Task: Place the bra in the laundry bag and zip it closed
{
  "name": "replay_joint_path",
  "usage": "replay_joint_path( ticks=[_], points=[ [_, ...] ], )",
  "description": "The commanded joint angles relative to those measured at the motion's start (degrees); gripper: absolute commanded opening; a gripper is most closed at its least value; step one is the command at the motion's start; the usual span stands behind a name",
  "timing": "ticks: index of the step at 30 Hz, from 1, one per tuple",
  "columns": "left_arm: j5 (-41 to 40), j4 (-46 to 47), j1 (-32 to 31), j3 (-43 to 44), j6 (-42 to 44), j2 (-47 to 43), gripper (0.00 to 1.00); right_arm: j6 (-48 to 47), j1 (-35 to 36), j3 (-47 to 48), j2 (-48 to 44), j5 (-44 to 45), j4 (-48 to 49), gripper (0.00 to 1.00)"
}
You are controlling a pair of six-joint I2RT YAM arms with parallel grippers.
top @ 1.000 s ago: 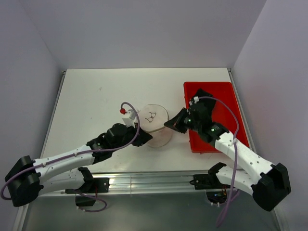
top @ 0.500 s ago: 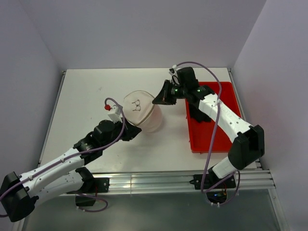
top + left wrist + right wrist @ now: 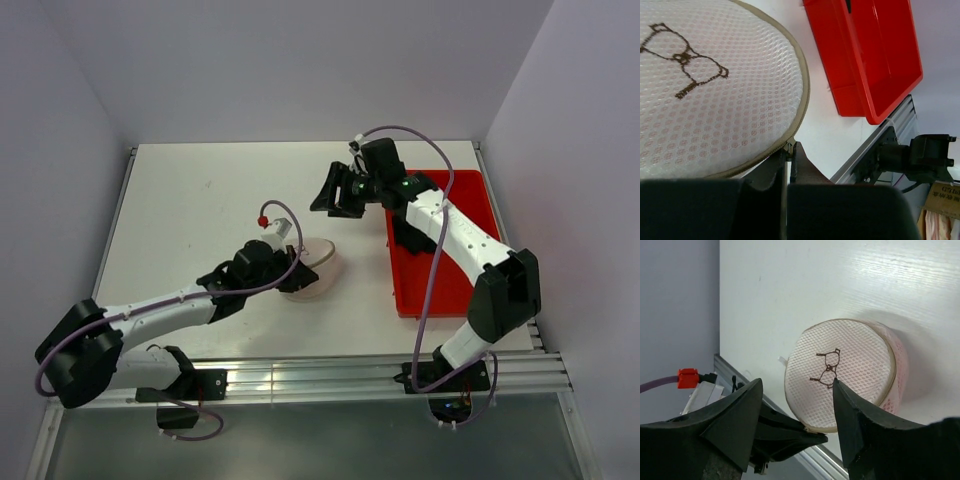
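Right gripper (image 3: pixel 333 192) is off the bag since half a second ago. It sat at the pouch's far rim then; now it hangs up and back over the table (image 3: pixel 200 200), fingers spread wide, holding nothing. Its wrist view looks down on the pouch from well apart.

Laundry bag (image 3: pixel 312 268) has come down too. It was tilted up between the two arms; now it rests on the table near the middle, left of the red bin (image 3: pixel 400 290) and apart from it. Round mesh face is turned up, stitched emblem visible.

Left gripper (image 3: pixel 789 160) has followed the bag down and is pinched narrow on its rim, right at the zipper pull (image 3: pixel 790 146).

Bra (image 3: pixel 896 360): only a pink tint shows through the mesh side wall, so I judge it to be inside the pouch.

Reading for the task:
- Zipper tape looks joined along the arc in the left wrist view, with no gap there.
- Rest of the rim is hidden, so full closure cannot be confirmed.
- Right arm backing off need not mean the closing step is at or near its end — more handling of the pouch is likely still to come.
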Motion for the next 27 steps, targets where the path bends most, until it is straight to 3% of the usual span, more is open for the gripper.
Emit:
replay_joint_path(
  ticks=[1,14,19,27],
  points=[
    [3.5,9.0,-0.4,4.4,1.0,2.7,0.00,1.8,0.9,-3.1,-4.1,4.7,0.9,0.66],
    [3.4,10.8,-1.1,5.1,1.6,5.1,0.00,24.7,2.5,-38.1,-32.5,6.8,14.5,0.62],
    [3.3,11.2,-1.9,5.2,1.6,6.2,0.00,33.8,2.5,-45.5,-36.5,7.3,20.1,0.62],
    [2.7,11.5,-2.5,4.3,1.6,6.6,0.00,41.9,3.1,-48.6,-36.4,7.8,27.7,0.62]
  ],
)
